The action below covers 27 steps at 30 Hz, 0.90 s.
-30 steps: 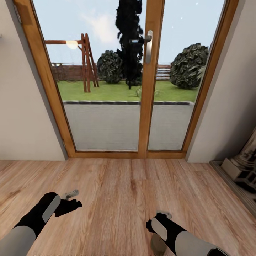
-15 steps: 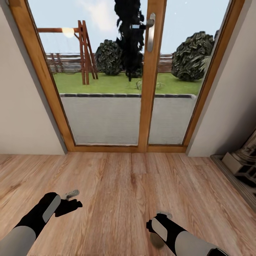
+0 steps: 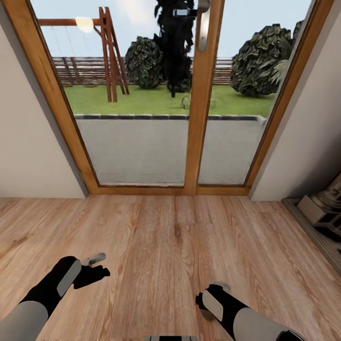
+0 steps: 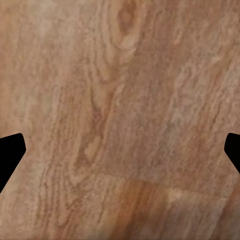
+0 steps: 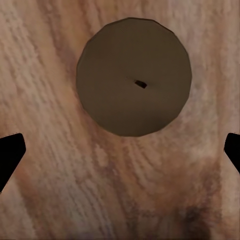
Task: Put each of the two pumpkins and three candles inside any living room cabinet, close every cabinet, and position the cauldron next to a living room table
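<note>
One candle (image 5: 134,76) lies on the wood floor (image 3: 170,246) straight under the right gripper (image 5: 120,150), seen end-on in the right wrist view as a round beige-grey disc with a dark wick speck at its middle. From the head view a sliver of it peeks out beside the right arm, well back from the glass door (image 3: 151,94) and away from the wall's right corner. Both right fingers stand far apart at the view's edges, nothing between them. The left gripper (image 4: 120,155) hangs over bare boards, jaws just as wide and empty.

To my eye the step in hand is picking that candle up. It sits off the line between the fingers, so the gripper should first shift until the disc is centred between the tips, then drop straight down and close on the candle's round side. A stubby cylinder like this could skid or tip if one finger touches first. No pumpkins or cabinet can be made out here.
</note>
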Motion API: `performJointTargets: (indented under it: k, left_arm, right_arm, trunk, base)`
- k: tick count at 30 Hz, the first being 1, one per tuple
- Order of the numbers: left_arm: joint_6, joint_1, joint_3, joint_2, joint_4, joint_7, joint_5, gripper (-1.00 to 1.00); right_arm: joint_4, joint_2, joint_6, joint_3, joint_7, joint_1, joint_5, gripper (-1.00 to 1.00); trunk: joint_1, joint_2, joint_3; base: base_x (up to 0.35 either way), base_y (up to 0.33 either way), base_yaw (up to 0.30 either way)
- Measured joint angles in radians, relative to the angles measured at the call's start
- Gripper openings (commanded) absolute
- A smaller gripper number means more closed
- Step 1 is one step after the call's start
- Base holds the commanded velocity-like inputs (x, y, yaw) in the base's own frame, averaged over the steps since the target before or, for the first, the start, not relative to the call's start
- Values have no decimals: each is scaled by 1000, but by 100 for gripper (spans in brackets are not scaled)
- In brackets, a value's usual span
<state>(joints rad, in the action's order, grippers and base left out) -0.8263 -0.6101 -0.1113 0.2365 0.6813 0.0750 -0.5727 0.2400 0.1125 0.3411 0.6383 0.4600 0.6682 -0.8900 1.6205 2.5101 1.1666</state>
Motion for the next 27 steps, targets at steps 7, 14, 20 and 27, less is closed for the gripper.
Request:
performJointTargets:
  k: [7,14,20,27]
  left_arm:
    - [0,0,0,0,0,0,0,100]
    - [-1,0,0,0,0,0,0,100]
    - [-1,0,1,0,0,0,0,100]
    - [-1,0,-3,0,0,0,0,100]
  right_arm:
    - [-1,-1,-38,0,0,0,-2,100]
    - [-1,-2,-49,-1,-1,0,-2,100]
    - [0,-2,-52,-40,-4,0,-1,100]
    - [0,-3,-68,-55,-6,0,-1,100]
  trunk:
    - [3,2,27]
    - [4,2,39]
    - [4,2,39]
    - [4,2,39]
  base:
    - [0,0,0]
    - [0,0,0]
    - [0,0,0]
    - [105,0,0]
